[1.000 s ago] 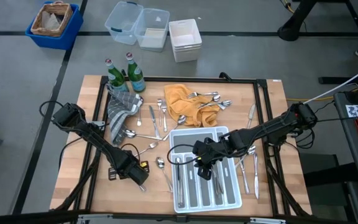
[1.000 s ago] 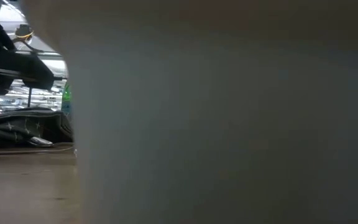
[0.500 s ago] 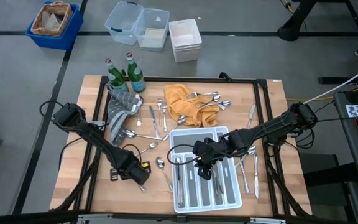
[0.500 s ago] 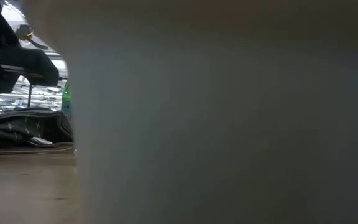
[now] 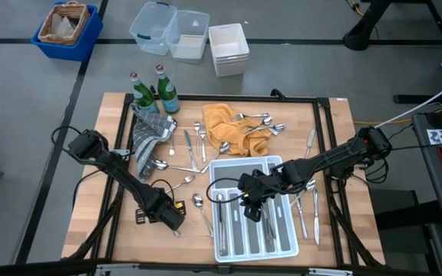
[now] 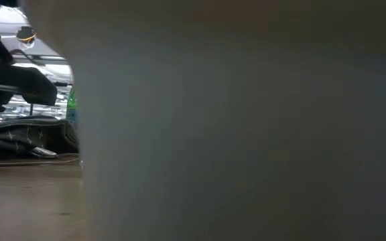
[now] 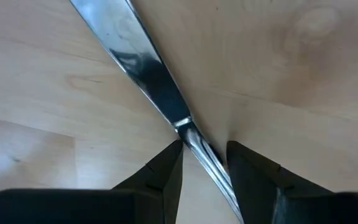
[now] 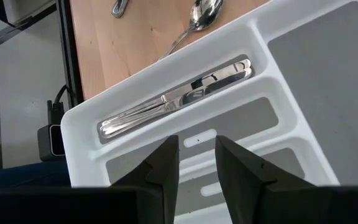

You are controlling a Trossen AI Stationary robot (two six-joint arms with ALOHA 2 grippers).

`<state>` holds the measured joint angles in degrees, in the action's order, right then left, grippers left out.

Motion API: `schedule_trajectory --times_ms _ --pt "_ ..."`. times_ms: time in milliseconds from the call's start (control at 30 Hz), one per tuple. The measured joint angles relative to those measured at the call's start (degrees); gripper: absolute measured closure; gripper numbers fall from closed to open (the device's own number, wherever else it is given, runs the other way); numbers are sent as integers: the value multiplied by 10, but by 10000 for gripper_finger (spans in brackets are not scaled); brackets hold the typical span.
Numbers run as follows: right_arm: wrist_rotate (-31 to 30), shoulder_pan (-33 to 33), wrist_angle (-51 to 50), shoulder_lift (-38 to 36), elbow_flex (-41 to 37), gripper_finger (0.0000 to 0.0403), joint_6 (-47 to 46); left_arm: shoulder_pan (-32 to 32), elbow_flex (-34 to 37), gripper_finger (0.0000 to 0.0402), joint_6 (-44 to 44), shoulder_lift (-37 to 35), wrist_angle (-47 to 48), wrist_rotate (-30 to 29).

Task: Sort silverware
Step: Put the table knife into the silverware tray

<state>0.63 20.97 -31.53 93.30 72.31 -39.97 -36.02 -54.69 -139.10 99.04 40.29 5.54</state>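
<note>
Here, the left end effector (image 5: pixel 173 221) is lowered to the wooden surface (image 5: pixel 90 207) just left of the white tray (image 5: pixel 252 247), near its lower left corner. In the left wrist view its two dark fingers (image 7: pixel 160 174) stand a narrow gap apart on either side of a table knife (image 7: pixel 148 68), which lies flat on the wood and passes diagonally between them; the tips sit just beside the metal at the junction of blade and handle, and whether they actually press on it cannot be told.

The right end effector (image 5: pixel 253 207) hangs over the middle of the tray. Its fingers (image 8: pixel 160 171) are parted by a narrow gap with nothing between them, above the tray's dividers. One tray compartment holds stacked pieces of silverware (image 8: pixel 179 96) lying lengthwise; a spoon (image 8: pixel 197 18) rests on the wood just beyond the tray's rim.

More silverware lies scattered on the surface: several pieces (image 5: pixel 194 149) above and to the left of the tray, a group (image 5: pixel 258 123) on the orange cloth (image 5: pixel 225 130) above it, and a few (image 5: pixel 307 207) along the tray's right side. Two green bottles (image 5: pixel 153 92) and a grey cloth (image 5: pixel 148 134) stand well above and to the left of the tray.
</note>
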Motion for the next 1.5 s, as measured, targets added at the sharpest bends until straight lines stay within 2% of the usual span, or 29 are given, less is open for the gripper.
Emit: schedule_trajectory --times_ms 300,400,600,767,867,967,1133,1300,1500 --pt "-2 0 -11 -33 0 297 29 0 -1 285 7 9 -2 -4" --pt "-31 1 -44 -69 0 297 34 -1 -1 285 35 9 -1 -5" --pt "-130 2 -134 -170 0 297 35 -2 -1 285 55 10 4 -6" --pt "-276 39 -234 -254 0 297 13 -2 0 286 57 10 7 -9" --pt "-338 72 -285 -300 -13 297 -30 -2 0 296 58 11 9 -8" --pt "-366 100 -305 -350 -59 297 -79 -2 0 317 60 11 10 -9" --pt "-366 129 -276 -432 -184 297 -158 -2 0 358 60 11 12 -17" --pt "-367 136 -161 -494 -313 297 -172 -2 0 382 60 11 12 -18" --pt "-359 136 -37 -508 -415 297 -166 -2 0 379 60 10 6 -20"
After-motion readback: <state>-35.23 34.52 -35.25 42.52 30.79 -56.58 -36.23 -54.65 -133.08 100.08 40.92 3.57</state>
